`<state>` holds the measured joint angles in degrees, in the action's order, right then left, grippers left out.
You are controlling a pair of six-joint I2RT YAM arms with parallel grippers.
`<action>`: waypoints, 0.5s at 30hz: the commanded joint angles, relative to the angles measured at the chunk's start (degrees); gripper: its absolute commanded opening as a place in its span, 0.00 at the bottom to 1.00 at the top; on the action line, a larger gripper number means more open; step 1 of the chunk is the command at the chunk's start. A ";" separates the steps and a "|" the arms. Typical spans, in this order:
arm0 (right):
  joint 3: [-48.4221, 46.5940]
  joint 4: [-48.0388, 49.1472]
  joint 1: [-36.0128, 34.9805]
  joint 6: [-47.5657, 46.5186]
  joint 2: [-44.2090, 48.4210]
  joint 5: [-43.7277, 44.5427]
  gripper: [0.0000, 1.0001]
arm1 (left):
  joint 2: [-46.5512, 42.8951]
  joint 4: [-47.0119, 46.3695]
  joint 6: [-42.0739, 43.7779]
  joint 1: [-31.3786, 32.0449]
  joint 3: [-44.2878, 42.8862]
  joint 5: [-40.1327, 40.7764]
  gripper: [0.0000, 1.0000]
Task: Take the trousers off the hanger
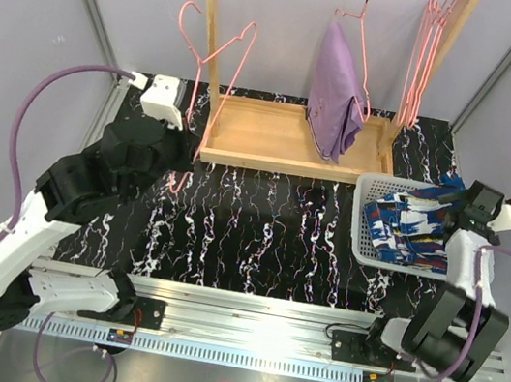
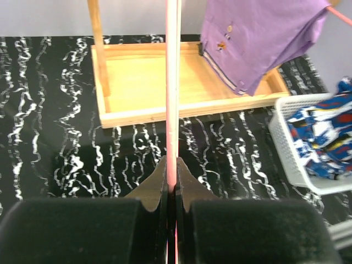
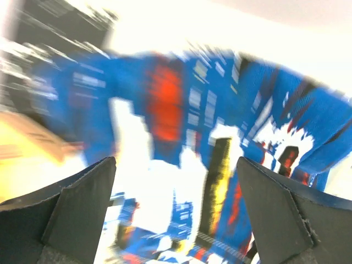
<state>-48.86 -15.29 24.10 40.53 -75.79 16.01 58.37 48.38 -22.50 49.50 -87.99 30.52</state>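
Left gripper (image 2: 171,165) is clamped shut on a bare pink hanger (image 2: 173,82), held upright over the counter (image 1: 267,242) in front of the wooden rack (image 1: 265,134). Right gripper (image 3: 176,165) is wide open and holds nothing, hovering just above the blue patterned trousers (image 1: 411,227) piled in the white basket (image 1: 361,218). Lilac trousers (image 1: 335,97) are still hung on the rack, long axis vertical, back-left of the right gripper and back-right of the left. Both are about equally near, but only the right is free, so I'd expect it to make the pull.

Lilac trousers (image 1: 335,97); blue/wht/red streaky trousers (image 1: 411,227); pink hanger (image 2: 172,82)
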 commanded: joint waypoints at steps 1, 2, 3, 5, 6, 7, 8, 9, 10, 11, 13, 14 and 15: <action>-6.68 -5.36 -1.33 -2.12 8.19 2.88 0.99 | 2.71 -2.76 2.98 -0.10 -2.54 4.10 0.00; -7.03 -5.63 -2.12 -2.73 9.42 2.80 0.99 | 3.32 -3.03 3.16 -0.10 -2.80 4.54 0.00; -8.08 -5.72 -2.39 -3.61 11.43 2.10 0.99 | 4.29 -3.46 3.34 -0.10 -3.07 4.89 0.00; -9.75 -7.21 -3.17 -6.33 13.29 -1.93 0.99 | 5.26 -4.43 4.04 -0.10 -3.77 5.60 0.00; -11.50 -7.73 -3.70 -7.39 15.04 -3.69 1.00 | 5.52 -5.04 4.22 -0.10 -4.12 5.77 0.00; -12.30 -8.26 -4.40 -8.88 16.01 -5.36 0.99 | 6.31 -5.75 4.74 -0.10 -4.21 6.21 0.00; -13.35 -9.05 -5.19 -9.33 17.15 -8.33 1.00 | 6.75 -7.23 5.10 -0.10 -4.82 6.13 0.00; -13.71 -9.40 -5.98 -9.42 19.60 -10.36 0.99 | 7.45 -8.03 5.62 -0.10 -5.09 6.04 0.00; -14.15 -9.84 -5.90 -9.16 21.11 -12.56 1.00 | 8.59 -8.91 6.76 -0.10 -5.44 5.87 0.00; -14.68 -11.15 -5.90 -9.24 22.51 -16.41 0.99 | 9.39 -10.05 7.29 -0.10 -6.66 5.95 0.00; -16.26 -12.13 -5.90 -10.38 26.82 -21.79 0.99 | 10.88 -11.28 9.21 -0.19 -8.07 6.48 0.00; -17.40 -14.83 -5.90 -10.65 28.31 -25.47 0.99 | 12.37 -12.77 9.84 -0.28 -8.78 6.83 0.00; -18.89 -15.64 -5.90 -11.00 30.94 -27.42 0.99 | 13.17 -13.48 10.37 -0.54 -10.61 6.83 0.00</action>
<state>-62.96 -26.89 18.37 32.27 -49.93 -0.32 69.91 42.78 -15.79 49.45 -93.89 35.00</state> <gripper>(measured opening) 0.993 0.027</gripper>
